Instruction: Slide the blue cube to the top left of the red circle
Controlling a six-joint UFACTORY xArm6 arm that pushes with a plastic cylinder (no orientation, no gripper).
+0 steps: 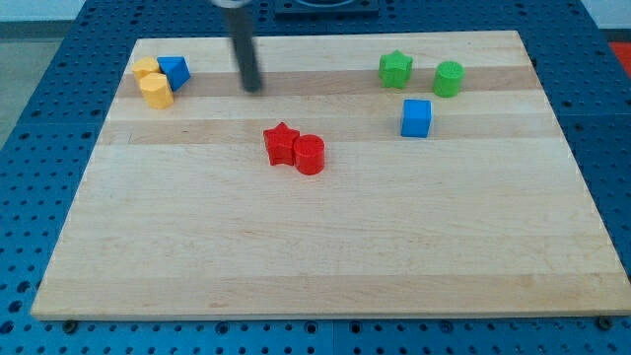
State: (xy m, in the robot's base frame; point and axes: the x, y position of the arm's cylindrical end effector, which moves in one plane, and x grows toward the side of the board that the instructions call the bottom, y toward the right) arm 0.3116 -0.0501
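**A:** No gripper on this arm, so nothing opens, closes or holds: you have only my tip, the lower end of a dark rod, and it touches no block. It sits near the view's top, left of centre.

**B:** And the blue cube?

**A:** You'll find the blue cube on the view's right half, standing apart from everything, just below the green blocks. The red circle is near the middle, touching the red star on its left side.

**B:** So which step are you on?

**A:** By my reading, the approach. The cube looks untouched and is well to the right of its goal, slightly above the circle's level.

**B:** What does the next move call for?

**A:** You'd want my tip brought round to the cube's right face, then a push leftward and a little upward. The goal spot, up and left of the circle, lies close above the red star, so the push should pass over the top of the red pair without knocking either.

**B:** Anything else nearby?

**A:** A green star-like block and green cylinder at upper right; two yellow blocks and a second blue block clustered at upper left, well clear.
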